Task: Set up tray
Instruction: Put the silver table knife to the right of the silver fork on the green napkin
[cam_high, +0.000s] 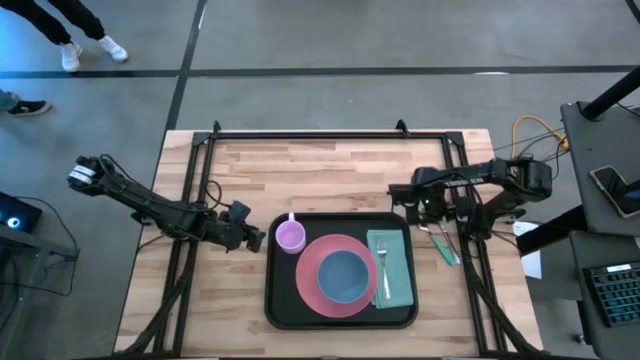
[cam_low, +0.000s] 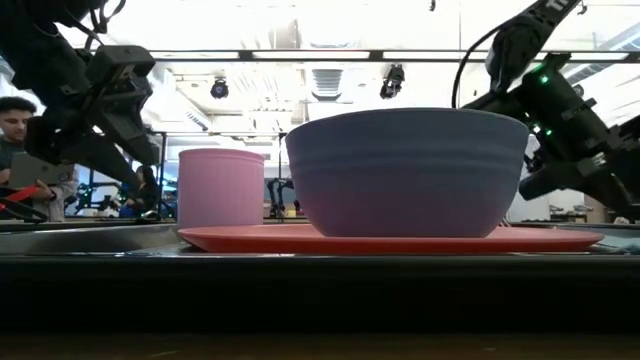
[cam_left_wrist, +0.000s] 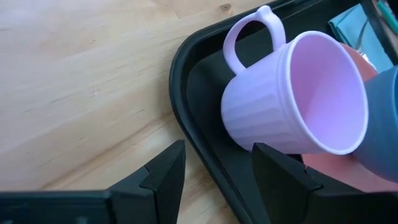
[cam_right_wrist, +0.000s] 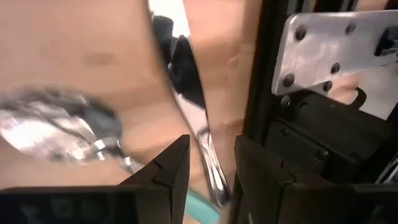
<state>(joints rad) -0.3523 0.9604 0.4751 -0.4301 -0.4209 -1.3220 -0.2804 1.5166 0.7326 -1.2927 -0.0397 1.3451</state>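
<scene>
The black tray lies at the table's near middle. On it stand a pink plate with a blue bowl, a lilac cup at the far left corner, and a teal napkin with a fork. My left gripper is open and empty at the tray's left rim, just short of the cup. My right gripper is open, low over loose cutlery right of the tray. Its fingers stand on either side of a silver utensil shaft.
A spoon bowl lies beside the shaft on the wood. The black metal frame rails run along both table sides and the far edge. Bare wood lies beyond the tray. People stand past the table.
</scene>
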